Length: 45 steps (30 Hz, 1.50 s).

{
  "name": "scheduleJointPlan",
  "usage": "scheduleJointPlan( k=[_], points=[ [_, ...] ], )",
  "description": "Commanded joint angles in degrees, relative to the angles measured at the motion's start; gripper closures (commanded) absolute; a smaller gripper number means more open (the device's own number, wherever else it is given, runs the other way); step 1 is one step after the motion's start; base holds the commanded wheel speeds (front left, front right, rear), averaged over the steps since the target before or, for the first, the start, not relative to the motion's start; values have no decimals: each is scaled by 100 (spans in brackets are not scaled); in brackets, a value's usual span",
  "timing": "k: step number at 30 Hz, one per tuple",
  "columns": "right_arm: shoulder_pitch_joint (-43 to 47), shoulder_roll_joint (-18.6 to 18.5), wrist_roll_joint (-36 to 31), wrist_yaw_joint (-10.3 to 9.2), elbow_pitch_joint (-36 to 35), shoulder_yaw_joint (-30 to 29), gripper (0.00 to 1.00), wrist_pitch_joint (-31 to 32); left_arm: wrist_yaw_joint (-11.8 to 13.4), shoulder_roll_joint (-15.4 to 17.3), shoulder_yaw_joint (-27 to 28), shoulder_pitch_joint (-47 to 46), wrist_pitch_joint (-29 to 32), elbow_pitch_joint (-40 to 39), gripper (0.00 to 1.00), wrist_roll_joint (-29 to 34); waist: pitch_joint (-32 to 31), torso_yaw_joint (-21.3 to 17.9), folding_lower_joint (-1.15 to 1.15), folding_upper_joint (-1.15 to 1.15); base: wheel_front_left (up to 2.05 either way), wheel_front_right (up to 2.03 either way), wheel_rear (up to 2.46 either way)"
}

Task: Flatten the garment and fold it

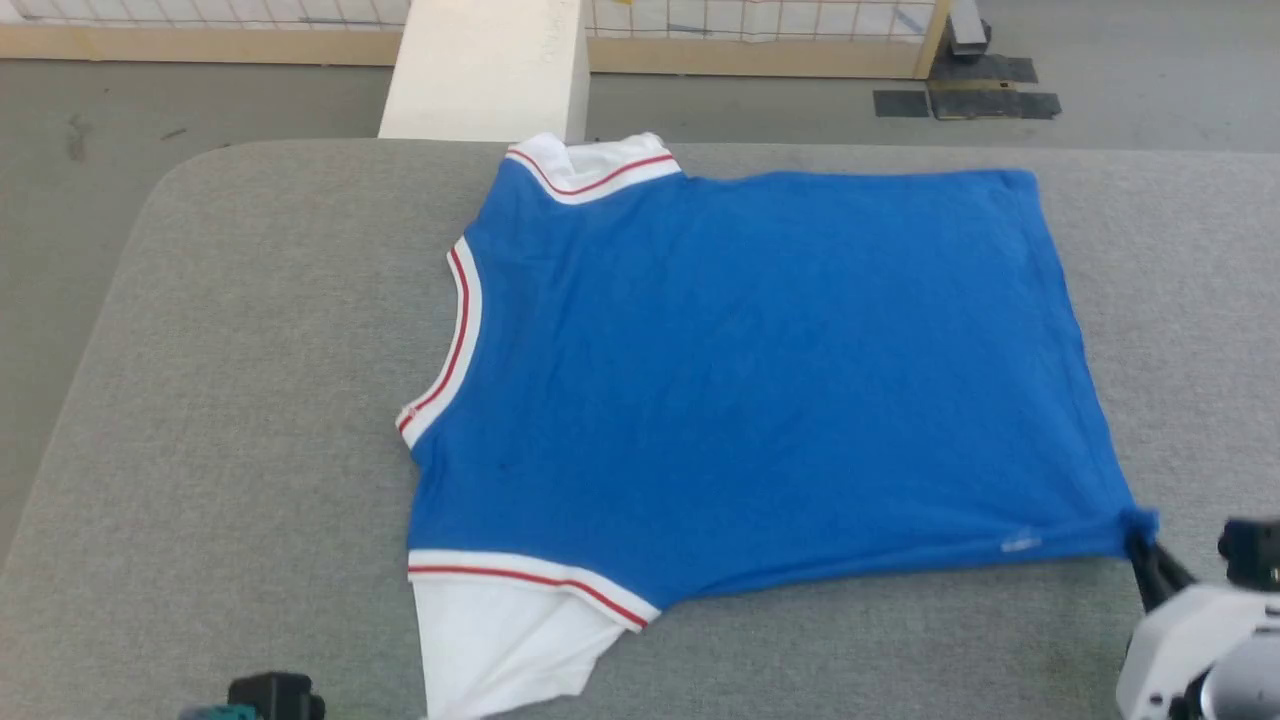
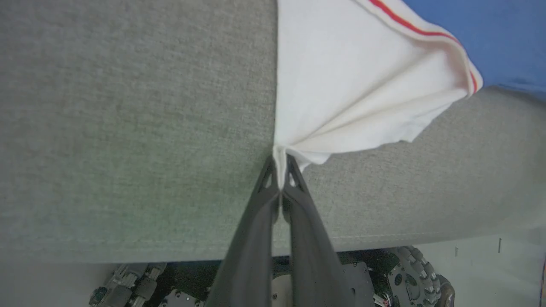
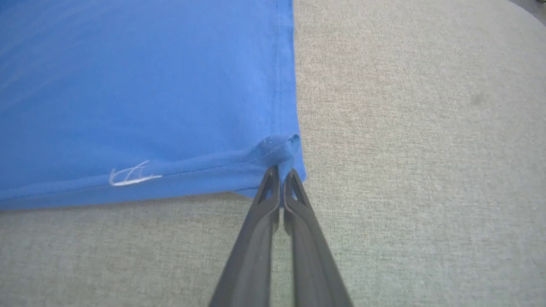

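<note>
The garment, a royal-blue T-shirt with white sleeves and red stripe trim, lies spread flat on the grey table, collar to the left, plain side up. My left gripper is shut on the tip of the near white sleeve close to the table's front edge. My right gripper is shut on the near hem corner of the garment, which bunches at the fingertips; in the head view that gripper sits at the lower right. A small white mark shows near the hem.
A pale block stands behind the table's far edge near the far sleeve. A wooden-framed mesh fence runs along the back floor. Under the table's front edge the robot's base and wheel show.
</note>
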Motion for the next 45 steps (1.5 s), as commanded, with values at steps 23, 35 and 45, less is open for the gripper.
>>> scheduleJointPlan(
  k=[23, 35, 45],
  points=[
    [438, 473, -27, -11, -663, 238, 100, -1453, -467, -557, -356, -1691, -2264, -170, 100, 1801, 156, -87, 1, 33, 0, 0, 0],
    [-784, 122, 24, -11, -474, 510, 100, -914, -906, -460, -108, -3575, -1764, 678, 100, 1560, 633, -429, 1, 33, 0, 0, 0],
    [-1939, -186, 75, -11, 86, 666, 100, 47, -1046, -125, 40, -4762, -514, 1766, 100, 1058, 1258, -639, 1, 33, 0, 0, 0]
  ],
)
